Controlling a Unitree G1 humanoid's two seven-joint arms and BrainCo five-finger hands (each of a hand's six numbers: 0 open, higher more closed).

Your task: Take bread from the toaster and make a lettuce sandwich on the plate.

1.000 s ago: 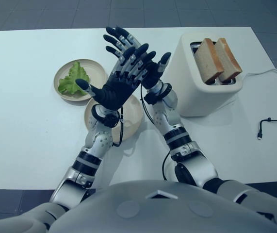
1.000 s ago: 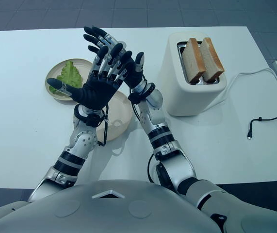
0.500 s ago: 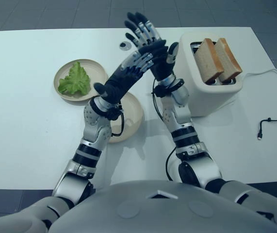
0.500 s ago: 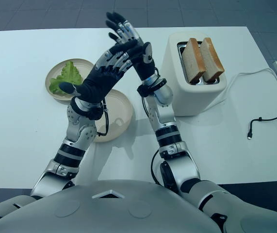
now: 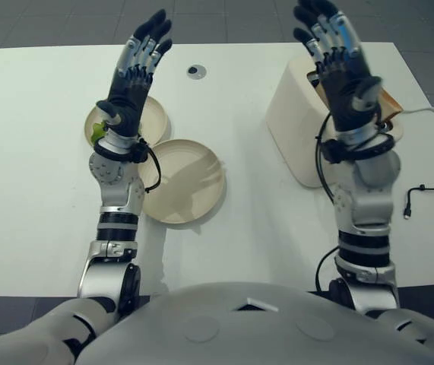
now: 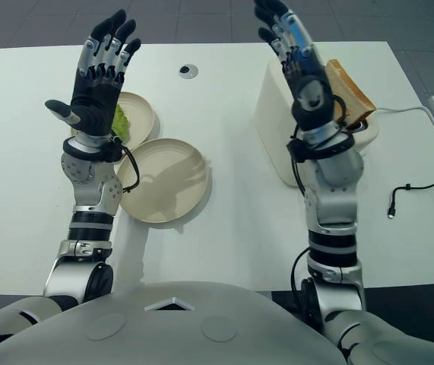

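1. My left hand (image 5: 131, 82): raised above the left side of the table (image 5: 34, 167), fingers pointing up and spread, grasping nothing. It sits over the small plate (image 5: 154, 118), which I judge a ready post for picking up the leaf later.

2. My right hand (image 5: 344, 72): raised on the right, directly over the toaster (image 5: 293, 125), fingers extended and released, nothing in it. I read this as the position for coming down on the bread.

3. Bread (image 6: 353, 95): in the toaster slots, standing up out of the top, largely hidden behind my right hand. How many slices there are I cannot tell from here. None has been taken out yet.

4. Lettuce (image 6: 120, 123): one green leaf lying on the small plate, far left, mostly covered by my left wrist.

5. Plate (image 5: 186, 182): the larger, bare one, near centre, its rim touching or overlapping the small plate's near edge. It lies between my two arms, so either hand can reach it, and I take it for the assembly spot.

6. Toaster cord (image 5: 422, 112): runs off to the right.

7. Loose black cable (image 5: 429, 186): lies on the table, right, apart from the toaster.

8. Task status, by my judgement: at the start, with nothing yet on the plate.
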